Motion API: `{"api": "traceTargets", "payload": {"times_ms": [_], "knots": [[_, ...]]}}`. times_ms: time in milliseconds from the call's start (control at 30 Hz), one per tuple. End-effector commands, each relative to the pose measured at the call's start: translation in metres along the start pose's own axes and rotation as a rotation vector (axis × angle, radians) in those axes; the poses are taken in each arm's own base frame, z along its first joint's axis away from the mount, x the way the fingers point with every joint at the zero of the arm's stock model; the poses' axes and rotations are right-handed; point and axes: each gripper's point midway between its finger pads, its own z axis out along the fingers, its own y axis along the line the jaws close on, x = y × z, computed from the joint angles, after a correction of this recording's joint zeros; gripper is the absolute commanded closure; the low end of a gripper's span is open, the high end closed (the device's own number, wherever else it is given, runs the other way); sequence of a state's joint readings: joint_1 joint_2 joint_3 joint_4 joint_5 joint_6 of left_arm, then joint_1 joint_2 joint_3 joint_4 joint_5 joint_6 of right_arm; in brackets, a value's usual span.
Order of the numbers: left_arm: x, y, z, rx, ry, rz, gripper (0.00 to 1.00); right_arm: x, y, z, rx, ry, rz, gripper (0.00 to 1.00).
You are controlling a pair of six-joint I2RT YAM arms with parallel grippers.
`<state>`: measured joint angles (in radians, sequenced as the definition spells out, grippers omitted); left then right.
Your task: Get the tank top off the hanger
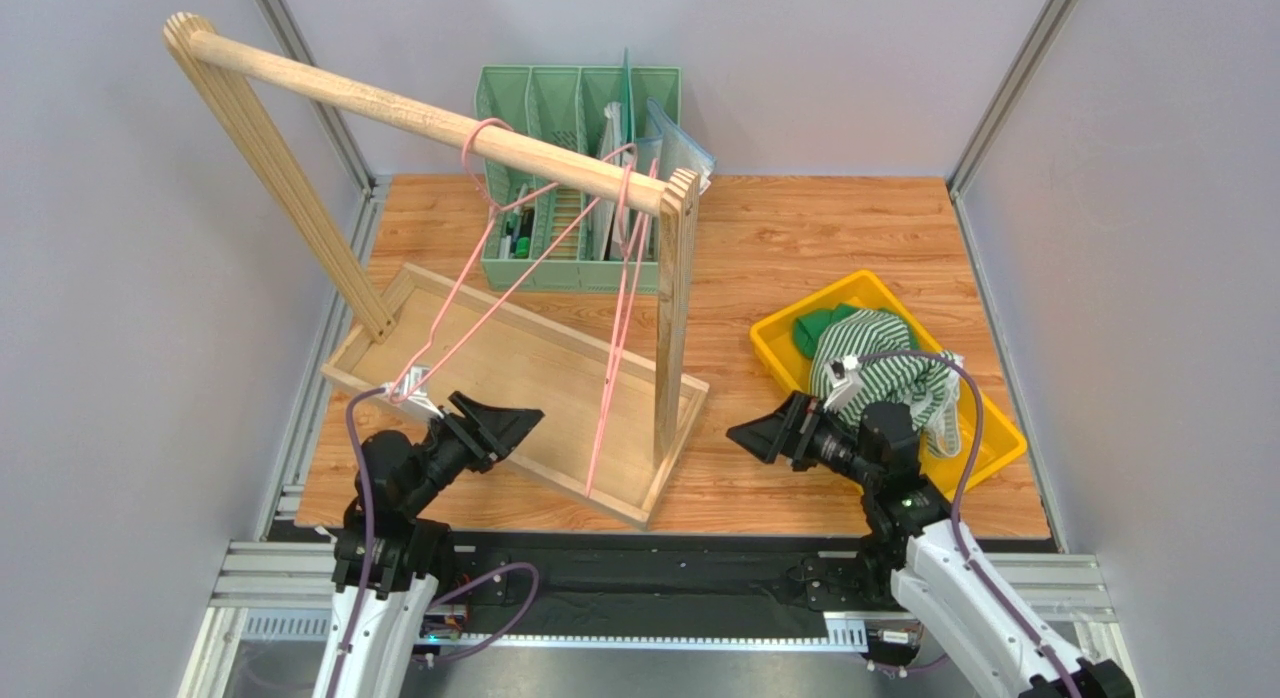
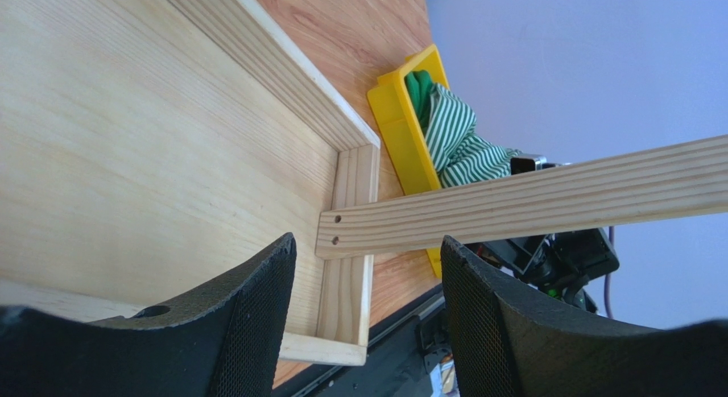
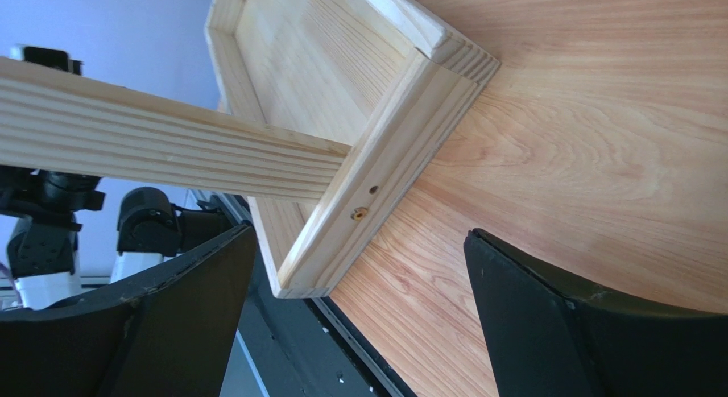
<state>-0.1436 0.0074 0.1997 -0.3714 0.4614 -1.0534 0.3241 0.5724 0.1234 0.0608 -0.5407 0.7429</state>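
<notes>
Striped tank top (image 1: pixel 879 361), right of frame in yellow bin (image 1: pixel 769 347): judged soft, light and limp; pinch a raised fold. Left gripper (image 1: pixel 505 425) and right gripper (image 1: pixel 756 431): jaws released, empty.

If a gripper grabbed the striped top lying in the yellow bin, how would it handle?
Probably floppy: the top lies crumpled in folds in the bin, so it would likely drape and sag from one pinch. Likely light, since it looks like thin fabric. It seems unlikely to roll, though a trailing edge might snag the bin's rim.
</notes>
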Motion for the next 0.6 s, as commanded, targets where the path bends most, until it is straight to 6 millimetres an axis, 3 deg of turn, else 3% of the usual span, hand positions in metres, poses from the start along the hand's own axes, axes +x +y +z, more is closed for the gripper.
{"api": "traceTargets", "payload": {"times_ms": [0, 67, 200, 333, 567], "knots": [[-0.005, -0.031, -0.011, 0.159, -0.048, 0.082, 0.32, -0.019, 0.025, -0.008, -0.142, -0.162, -0.021, 0.0], [-0.003, -0.028, -0.01, 0.154, -0.042, 0.087, 0.31, -0.019, 0.024, -0.013, -0.146, -0.2, 0.012, 0.0], [-0.001, -0.024, -0.008, 0.153, -0.034, 0.083, 0.31, -0.013, 0.001, -0.019, -0.094, -0.278, 0.106, 0.0], [0.003, -0.019, -0.004, 0.157, -0.021, 0.06, 0.31, 0.001, -0.031, -0.013, 0.043, -0.237, 0.193, 0.0], [0.007, -0.013, -0.002, 0.145, -0.003, 0.049, 0.31, 0.002, -0.044, -0.012, 0.104, -0.248, 0.18, 0.0]]}}
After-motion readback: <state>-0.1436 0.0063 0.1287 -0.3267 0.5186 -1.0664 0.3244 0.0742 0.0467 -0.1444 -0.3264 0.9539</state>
